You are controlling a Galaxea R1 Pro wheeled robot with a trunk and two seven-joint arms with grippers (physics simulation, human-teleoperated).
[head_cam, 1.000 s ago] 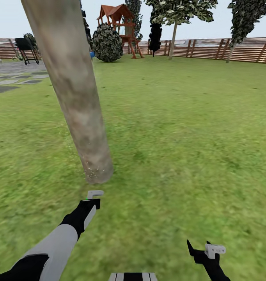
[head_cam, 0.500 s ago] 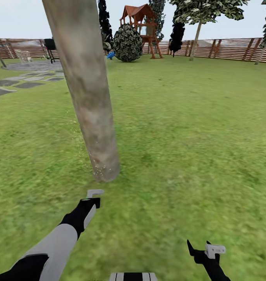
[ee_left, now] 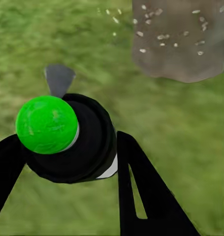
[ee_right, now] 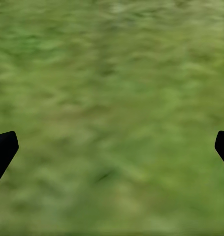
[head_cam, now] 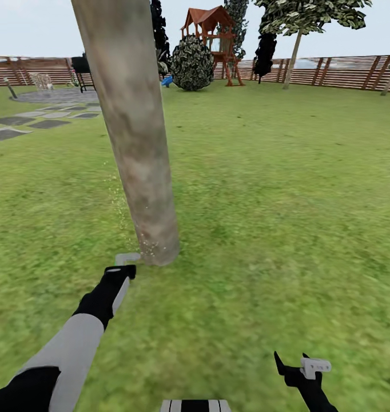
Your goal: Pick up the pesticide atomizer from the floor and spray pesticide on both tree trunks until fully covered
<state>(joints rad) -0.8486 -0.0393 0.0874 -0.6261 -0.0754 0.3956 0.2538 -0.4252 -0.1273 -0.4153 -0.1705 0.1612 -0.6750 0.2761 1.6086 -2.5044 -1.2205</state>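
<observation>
At lower left, your left gripper [head_cam: 124, 264] clamps the atomizer [ee_left: 67, 137], green cap up, nozzle just beside the trunk [head_cam: 135, 137] base so spray flecks land there. At lower right, your right gripper [head_cam: 302, 366] hangs spread and empty over grass [head_cam: 275, 200]. No readable labels.

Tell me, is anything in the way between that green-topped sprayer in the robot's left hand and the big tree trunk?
Nothing visible. The left gripper holds the pesticide atomizer low, right beside the base of the tree trunk, with open grass between them. Pale specks already dot the trunk's base.
</observation>
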